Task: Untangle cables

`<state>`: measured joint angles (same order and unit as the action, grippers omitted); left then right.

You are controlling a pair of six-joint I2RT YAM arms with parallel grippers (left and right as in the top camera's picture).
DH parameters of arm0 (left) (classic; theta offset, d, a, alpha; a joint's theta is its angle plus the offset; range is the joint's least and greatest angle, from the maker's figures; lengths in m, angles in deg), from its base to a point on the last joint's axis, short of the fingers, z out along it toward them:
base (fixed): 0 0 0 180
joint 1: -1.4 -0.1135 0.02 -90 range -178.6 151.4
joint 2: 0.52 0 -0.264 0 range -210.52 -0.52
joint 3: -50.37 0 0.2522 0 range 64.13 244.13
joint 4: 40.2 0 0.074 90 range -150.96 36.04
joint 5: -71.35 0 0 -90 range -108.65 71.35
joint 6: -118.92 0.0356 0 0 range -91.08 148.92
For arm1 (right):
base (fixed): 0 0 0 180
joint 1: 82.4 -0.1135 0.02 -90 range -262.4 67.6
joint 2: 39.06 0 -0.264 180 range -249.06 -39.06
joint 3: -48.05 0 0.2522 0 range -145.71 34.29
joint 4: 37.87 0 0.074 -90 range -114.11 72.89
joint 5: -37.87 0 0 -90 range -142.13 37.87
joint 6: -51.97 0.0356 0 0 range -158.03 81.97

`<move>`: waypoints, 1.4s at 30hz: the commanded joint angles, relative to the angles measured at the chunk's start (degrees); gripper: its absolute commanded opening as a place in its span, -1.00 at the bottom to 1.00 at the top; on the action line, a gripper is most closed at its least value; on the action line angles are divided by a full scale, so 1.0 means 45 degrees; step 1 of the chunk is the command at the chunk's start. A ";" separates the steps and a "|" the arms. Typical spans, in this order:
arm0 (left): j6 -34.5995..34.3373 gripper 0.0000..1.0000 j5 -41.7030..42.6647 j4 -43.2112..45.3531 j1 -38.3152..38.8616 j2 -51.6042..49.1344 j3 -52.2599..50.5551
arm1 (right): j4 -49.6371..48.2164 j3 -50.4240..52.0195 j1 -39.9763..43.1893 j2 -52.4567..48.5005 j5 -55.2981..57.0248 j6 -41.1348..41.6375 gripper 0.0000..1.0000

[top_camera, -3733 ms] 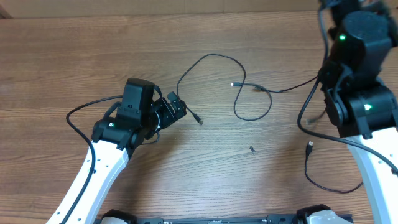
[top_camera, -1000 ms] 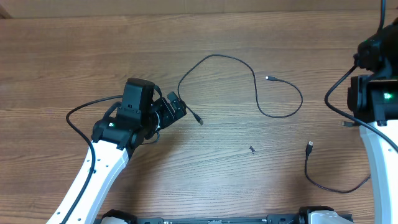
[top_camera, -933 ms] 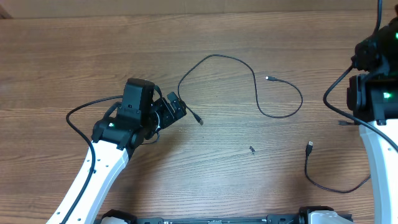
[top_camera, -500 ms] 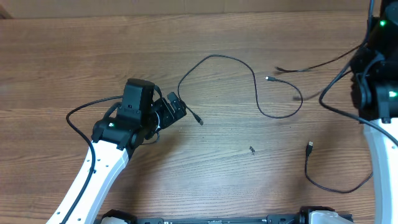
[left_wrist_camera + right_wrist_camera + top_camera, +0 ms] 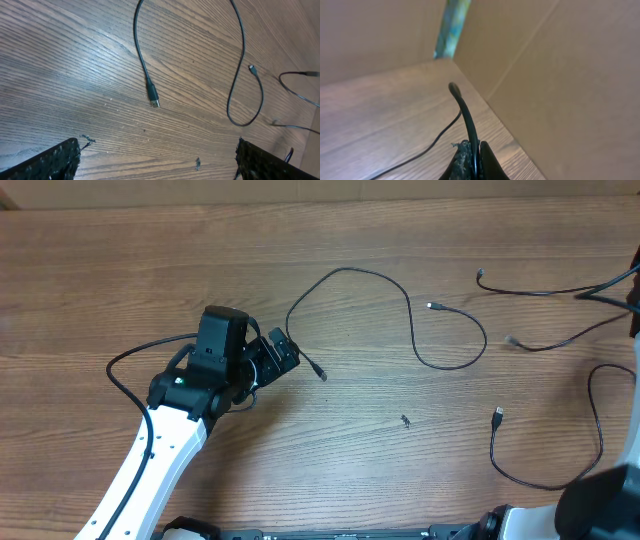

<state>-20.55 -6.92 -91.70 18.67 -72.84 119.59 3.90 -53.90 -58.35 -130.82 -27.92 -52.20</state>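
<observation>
Cables (image 5: pixel 350 270) lie spread across the table (image 5: pixel 120 270) overhead, mostly apart; separating looks nearly done. The left gripper (image 5: pixel 282 352) sits near one plug (image 5: pixel 320 372). From the left wrist, its fingers (image 5: pixel 55 159) stand wide apart, holding nothing, bare wood between. From the right wrist, the right gripper (image 5: pixel 471 162) is pinched on a black cable (image 5: pixel 465 112), seemingly lifted near the table's corner; laying it down clear of the others comes next, walls (image 5: pixel 555 75) close by.
</observation>
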 commanded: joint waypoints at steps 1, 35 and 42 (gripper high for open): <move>0.0049 0.99 -0.0073 0.0000 0.0083 0.0073 0.0117 | -0.0228 -0.0146 0.0733 -0.0826 -0.0112 0.0199 -0.92; 0.0049 0.99 -0.0073 0.0005 0.0083 0.0073 0.0117 | 0.0471 -0.0160 0.0889 0.1258 -0.7164 0.1292 1.00; 0.0049 0.99 -0.0073 0.0005 0.0083 0.0073 0.0117 | 0.3721 -0.0160 -0.2045 0.1506 -0.7669 0.2195 1.00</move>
<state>-20.55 -6.92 -91.74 18.67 -72.84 119.59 15.64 -54.16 -62.50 -123.46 -60.05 -45.62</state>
